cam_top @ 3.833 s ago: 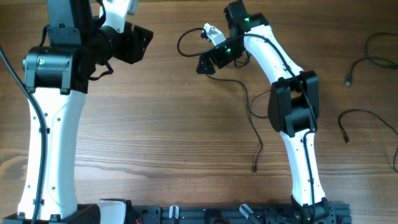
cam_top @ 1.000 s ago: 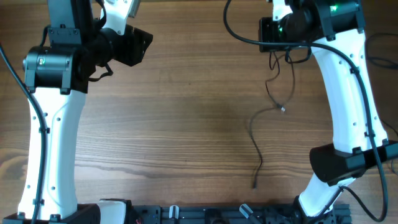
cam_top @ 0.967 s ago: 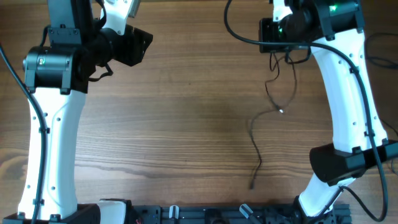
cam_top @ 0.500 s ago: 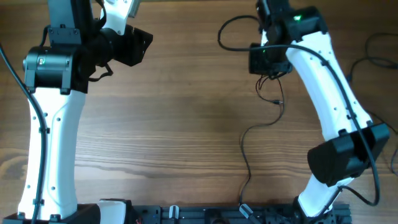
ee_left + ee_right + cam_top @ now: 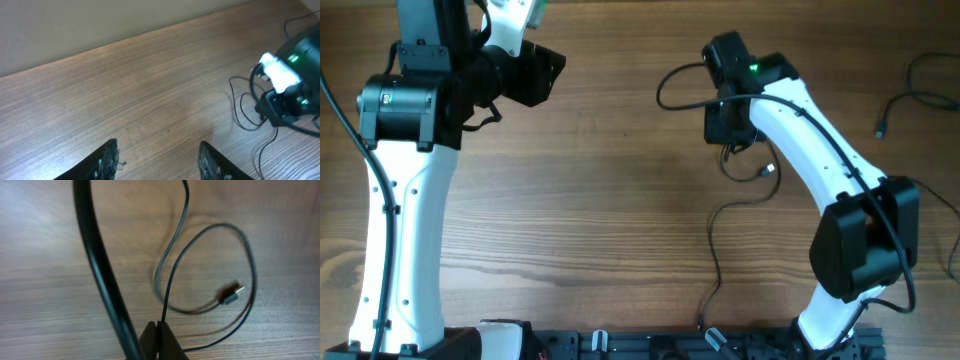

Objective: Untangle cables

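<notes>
My right gripper [image 5: 725, 128] is shut on one of the thin black cables [image 5: 713, 245] at the back centre of the wooden table. That strand loops below the gripper, shows a silver-tipped plug [image 5: 770, 170], then trails to the front edge. In the right wrist view the closed jaws [image 5: 158, 326] pinch the wire [image 5: 169, 282], and its loop and plug [image 5: 233, 293] lie on the wood beyond. My left gripper [image 5: 546, 70] hovers at the back left, open and empty, with both fingertips [image 5: 109, 156] over bare wood. It sees the cable loops [image 5: 244, 107] to its right.
More thin cables [image 5: 910, 98] lie at the far right, one with a small plug [image 5: 880, 130], another strand [image 5: 952, 235] by the right edge. The right arm's thicker black cable [image 5: 100, 265] crosses its wrist view and arcs left [image 5: 665, 85] of the arm.
My right arm has swung right and toward the front with the cable pinched. The strand's tail has slid toward the front edge. The left arm has not moved.
</notes>
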`<state>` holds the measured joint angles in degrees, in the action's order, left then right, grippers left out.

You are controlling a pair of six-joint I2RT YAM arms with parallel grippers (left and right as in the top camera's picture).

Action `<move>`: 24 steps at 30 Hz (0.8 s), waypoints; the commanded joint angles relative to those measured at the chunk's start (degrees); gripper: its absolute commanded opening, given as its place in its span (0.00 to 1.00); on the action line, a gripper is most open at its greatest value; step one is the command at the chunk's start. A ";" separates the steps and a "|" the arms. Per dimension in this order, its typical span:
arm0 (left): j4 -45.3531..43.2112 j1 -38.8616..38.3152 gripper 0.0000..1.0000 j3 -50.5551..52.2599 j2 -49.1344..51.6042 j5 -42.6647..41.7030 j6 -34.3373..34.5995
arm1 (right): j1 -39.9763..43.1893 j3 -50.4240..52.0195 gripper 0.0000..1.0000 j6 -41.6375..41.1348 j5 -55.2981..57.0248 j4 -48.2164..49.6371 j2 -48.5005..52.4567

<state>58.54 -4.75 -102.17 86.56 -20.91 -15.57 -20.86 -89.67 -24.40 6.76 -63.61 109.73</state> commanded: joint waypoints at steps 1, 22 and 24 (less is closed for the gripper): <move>-0.20 0.15 0.53 -0.07 -0.74 0.17 -0.72 | -0.42 4.37 0.05 -0.02 2.23 0.57 0.37; -0.17 0.15 0.53 -0.07 -0.74 0.13 -0.72 | 0.55 6.75 0.05 10.56 -0.90 18.91 -0.46; -0.17 0.15 0.53 -0.07 -0.74 0.13 -0.72 | 1.11 6.75 0.05 11.89 -0.83 22.56 -0.46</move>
<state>58.52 -4.75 -102.17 86.56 -20.91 -15.57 -20.73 -83.18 -18.09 7.33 -44.64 109.73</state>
